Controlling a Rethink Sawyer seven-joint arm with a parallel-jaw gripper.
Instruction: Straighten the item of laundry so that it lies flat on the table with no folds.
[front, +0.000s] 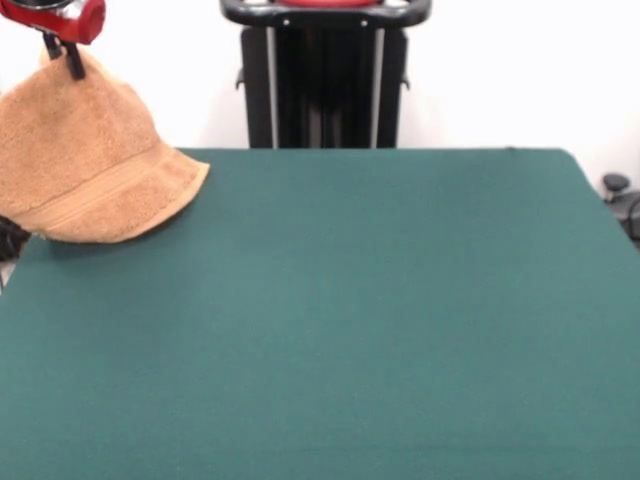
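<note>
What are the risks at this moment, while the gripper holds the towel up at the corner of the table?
1. The gripper pinches the towel only at its top, so the cloth may slip out.
2. The towel hangs at the far corner of the table, partly past the edge; if it is released here, it may fall off the table.
3. The towel hangs bunched; lowered straight down, it would probably land with folds instead of flat.
</note>
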